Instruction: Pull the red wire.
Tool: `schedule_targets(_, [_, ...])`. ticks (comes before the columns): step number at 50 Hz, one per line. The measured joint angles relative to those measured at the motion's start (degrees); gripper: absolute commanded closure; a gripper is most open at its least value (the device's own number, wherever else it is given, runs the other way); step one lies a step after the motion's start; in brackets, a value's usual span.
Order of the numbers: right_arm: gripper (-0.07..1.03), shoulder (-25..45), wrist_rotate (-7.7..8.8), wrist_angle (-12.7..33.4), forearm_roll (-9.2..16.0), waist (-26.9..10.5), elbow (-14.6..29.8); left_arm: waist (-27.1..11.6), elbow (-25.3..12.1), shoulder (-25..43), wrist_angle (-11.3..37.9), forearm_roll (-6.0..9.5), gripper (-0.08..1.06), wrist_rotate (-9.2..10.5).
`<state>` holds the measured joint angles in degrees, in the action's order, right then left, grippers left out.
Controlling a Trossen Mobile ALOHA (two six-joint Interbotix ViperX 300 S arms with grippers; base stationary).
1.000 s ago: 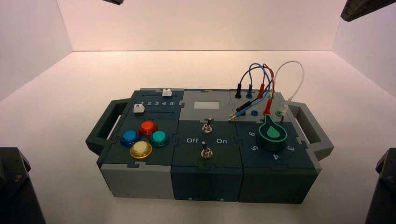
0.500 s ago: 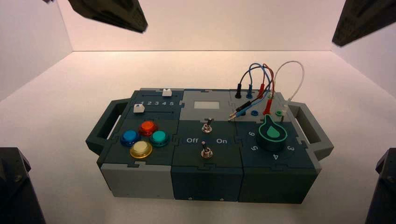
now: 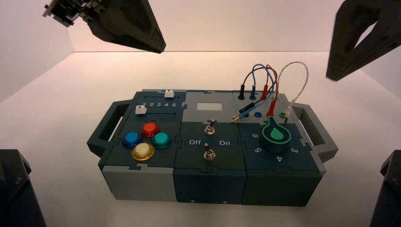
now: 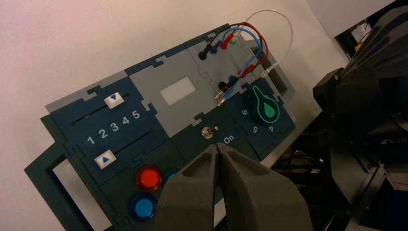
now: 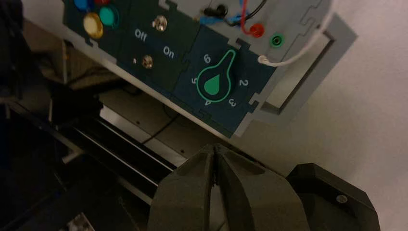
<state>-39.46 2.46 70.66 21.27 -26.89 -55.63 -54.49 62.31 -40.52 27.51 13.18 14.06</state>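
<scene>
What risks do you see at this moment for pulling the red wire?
1. The red wire loops tightly among the blue cable and white cable; a grab may catch the wrong one.
2. Both the right gripper and left gripper are shut and high above the box; descending shut could knock the plugs.
3. The green knob sits near the red plug and may be bumped.

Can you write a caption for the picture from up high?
Both arms hang high above the box, left gripper and right gripper nowhere near the red wire.
</scene>
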Motion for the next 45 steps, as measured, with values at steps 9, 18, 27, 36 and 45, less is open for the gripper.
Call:
schedule_targets(9, [0.90, 3.16, 0.70, -1.05, -0.97, -0.44, 1.23, -0.53, 0.00, 0.70, -0.35, 0.00, 1.01, 0.00])
schedule_targets(18, [0.87, 4.57, 0.97, -2.64, -1.76, -0.44, 1.85, -0.62, 0.09, 0.70, -0.35, 0.09, 1.01, 0.00])
schedule_targets(27, [0.86, 7.47, 1.23, -3.60, -2.20, -0.44, 2.37, -0.70, 0.18, 0.35, -0.35, 0.09, 1.01, 0.00])
schedule_targets(36, [0.81, 11.51, 2.02, -4.22, -3.16, -0.44, 3.43, -0.70, 0.18, 0.53, -0.44, 0.18, 1.01, 0.00])
schedule_targets(45, [0.80, 14.15, 2.81, -4.39, -3.87, -0.44, 4.66, -0.70, 0.18, 0.62, -0.44, 0.18, 1.01, 0.00])
